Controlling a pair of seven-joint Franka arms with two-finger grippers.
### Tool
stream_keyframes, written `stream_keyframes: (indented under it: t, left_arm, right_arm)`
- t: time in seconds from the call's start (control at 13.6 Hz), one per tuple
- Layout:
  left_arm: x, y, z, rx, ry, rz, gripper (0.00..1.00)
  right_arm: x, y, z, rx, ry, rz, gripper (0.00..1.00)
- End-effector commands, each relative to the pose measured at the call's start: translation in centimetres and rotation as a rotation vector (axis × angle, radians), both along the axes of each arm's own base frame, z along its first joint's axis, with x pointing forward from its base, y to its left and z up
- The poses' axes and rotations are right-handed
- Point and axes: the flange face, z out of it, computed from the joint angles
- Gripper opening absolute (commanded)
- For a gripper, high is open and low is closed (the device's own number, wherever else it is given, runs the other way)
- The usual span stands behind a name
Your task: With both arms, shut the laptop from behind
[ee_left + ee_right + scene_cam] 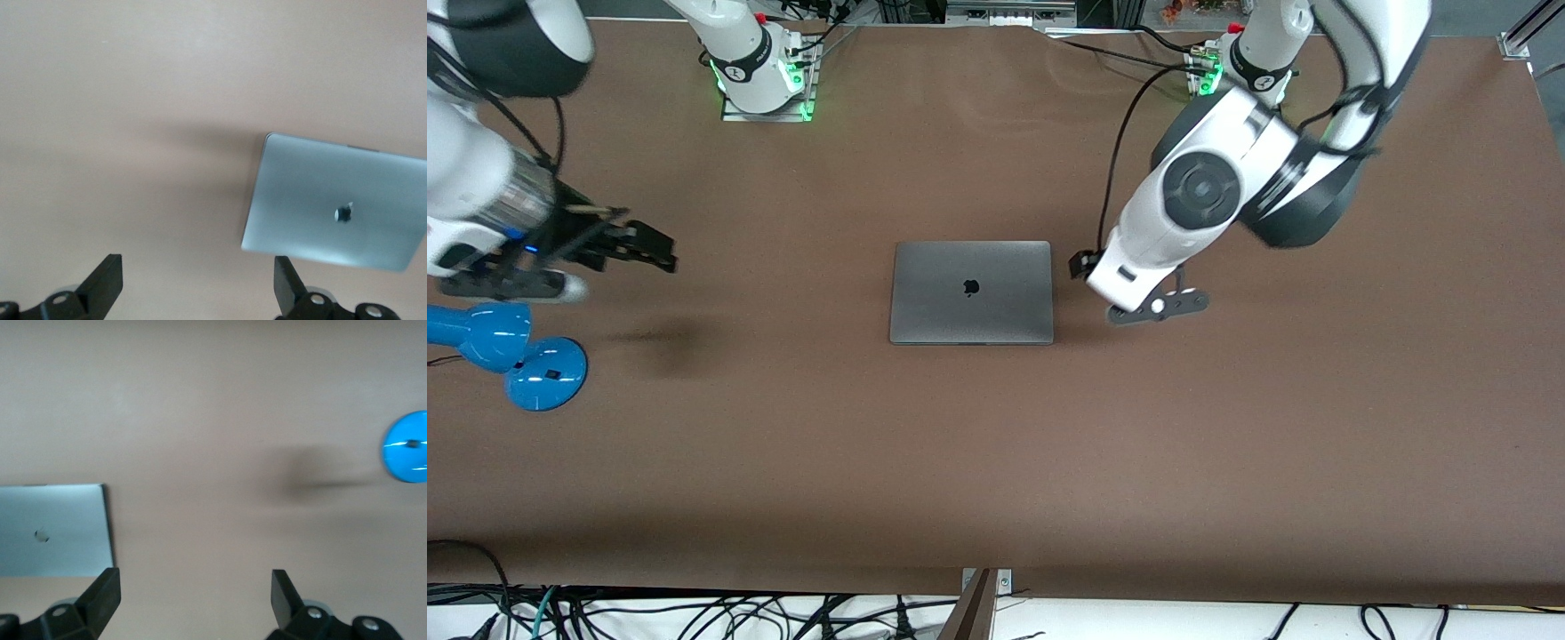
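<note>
Brown desk [996, 462] carries the laptop [971, 292], lid shut flat, at its middle. Left gripper [198, 283] hovers beside it with jaws spread and empty; right gripper [195, 600] hangs over bare desk toward its own end, jaws likewise spread.

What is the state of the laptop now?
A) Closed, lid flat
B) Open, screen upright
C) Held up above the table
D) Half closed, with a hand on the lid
A: the laptop lies flat on the table with its logo up, and neither hand touches it.
</note>
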Motion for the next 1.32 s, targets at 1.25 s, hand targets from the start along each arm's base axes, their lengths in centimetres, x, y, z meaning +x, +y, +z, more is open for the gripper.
stream_keyframes:
  t: [1.25]
  left_arm:
    - [-3.7,22.0,15.0,0.06,-0.08,-0.227,1.0]
  right_arm:
    - [-3.6,-6.0,3.5,0.014,0.062,0.044,1.0]
